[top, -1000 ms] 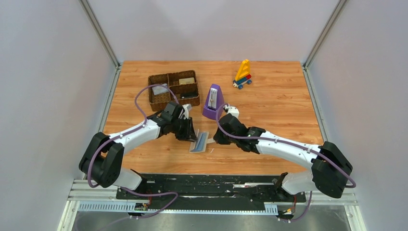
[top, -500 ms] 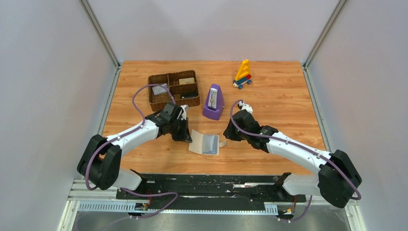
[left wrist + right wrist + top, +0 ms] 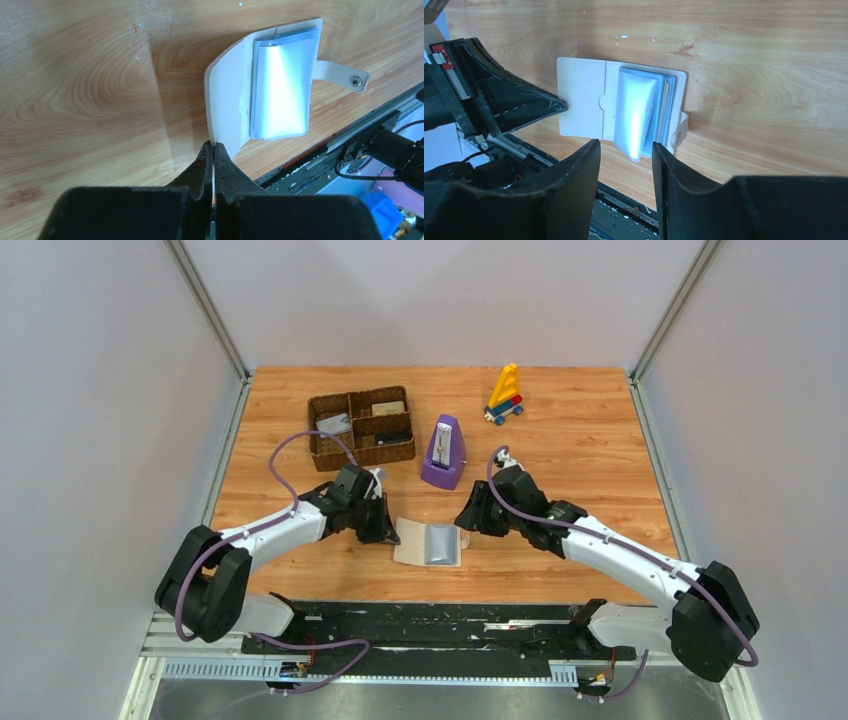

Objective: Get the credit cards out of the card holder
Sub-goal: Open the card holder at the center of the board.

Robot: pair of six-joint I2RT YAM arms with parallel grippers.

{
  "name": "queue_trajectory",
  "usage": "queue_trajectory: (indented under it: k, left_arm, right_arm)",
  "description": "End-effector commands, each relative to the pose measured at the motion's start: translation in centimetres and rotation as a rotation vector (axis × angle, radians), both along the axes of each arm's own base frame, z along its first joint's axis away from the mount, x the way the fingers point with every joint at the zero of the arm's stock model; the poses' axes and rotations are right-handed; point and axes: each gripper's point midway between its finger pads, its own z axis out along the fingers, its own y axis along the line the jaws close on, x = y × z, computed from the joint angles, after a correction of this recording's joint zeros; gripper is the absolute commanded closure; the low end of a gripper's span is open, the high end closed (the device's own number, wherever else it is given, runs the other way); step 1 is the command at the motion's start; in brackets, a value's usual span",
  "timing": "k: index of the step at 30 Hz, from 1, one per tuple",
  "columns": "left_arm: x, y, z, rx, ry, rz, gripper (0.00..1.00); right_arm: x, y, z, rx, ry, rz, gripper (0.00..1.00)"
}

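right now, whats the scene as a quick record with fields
card holder: open flat on the table, blue sleeves facing up
left end effector: shut on the holder's left flap edge
right end effector: open, just off the holder's right side, holding nothing
credit cards: only edges show between the sleeves
woven tray: back left, flat card-like items in its compartments
metronome: purple, upright behind the holder
toy boat: far back, apart from the rest
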Motion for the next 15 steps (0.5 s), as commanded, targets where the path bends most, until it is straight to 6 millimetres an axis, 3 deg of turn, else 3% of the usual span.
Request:
queue_trajectory:
  k: [1, 10, 15]
  left_arm:
    - [0.4, -0.8, 0.9, -0.072, -0.022, 0.04, 1.0]
    - [-0.1, -1.0, 0.5, -0.105, -0.006, 0.063, 1.0]
    - [-0.3, -1.0, 0.3, -0.114, 0.001, 0.066, 1.0]
  right_arm:
    - [-0.3, 2.4, 0.4, 0.099, 0.038, 0.054, 0.56]
    - [-0.9, 3.8, -2.4, 0.145, 0.128, 0.077, 0.57]
    - [-0.8, 3.6, -4.5, 0.104, 0.162, 0.057, 0.55]
